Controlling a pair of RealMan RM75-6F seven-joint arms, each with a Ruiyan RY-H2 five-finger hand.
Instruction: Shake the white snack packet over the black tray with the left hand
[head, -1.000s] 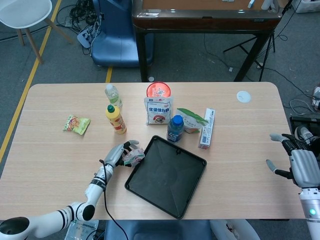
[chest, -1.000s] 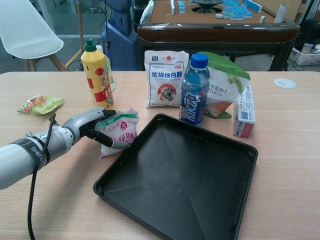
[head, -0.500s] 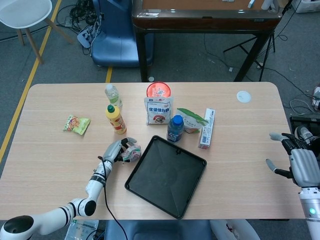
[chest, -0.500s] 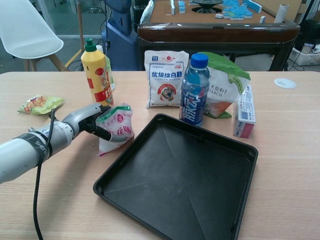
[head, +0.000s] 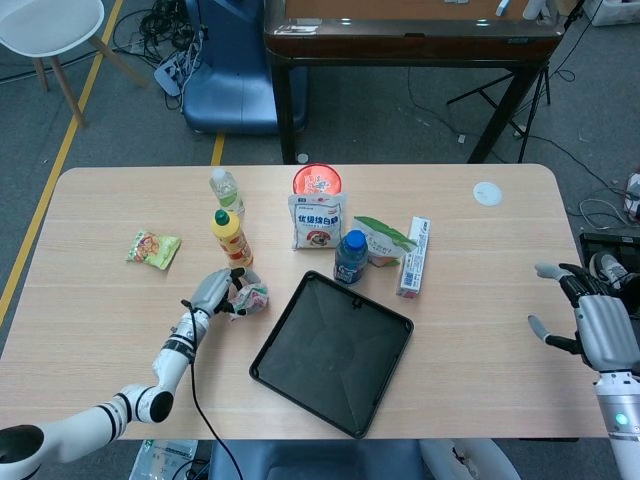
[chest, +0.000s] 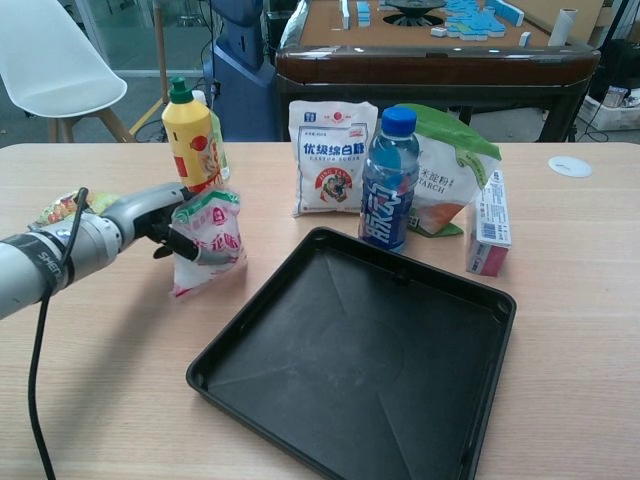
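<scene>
My left hand (chest: 150, 222) (head: 211, 291) grips the white snack packet (chest: 208, 238) (head: 250, 297), a white bag with red and green print. It rests on the table, left of the black tray (chest: 360, 350) (head: 332, 352) and in front of the yellow bottle (chest: 191, 142) (head: 231, 238). The packet is beside the tray, not over it. My right hand (head: 593, 325) hovers at the table's right edge in the head view, fingers spread, holding nothing.
Behind the tray stand a white sugar bag (chest: 332, 155), a blue-capped bottle (chest: 387, 180), a green-and-white starch pouch (chest: 450, 168) and a small carton (chest: 489, 222). A green snack bag (head: 153, 248) lies at far left. A clear bottle (head: 226, 190) and red-lidded tub (head: 317, 182) stand further back.
My left hand has slid the white packet left and back, away from the tray's edge toward the yellow bottle. The right hand has hardly moved.
</scene>
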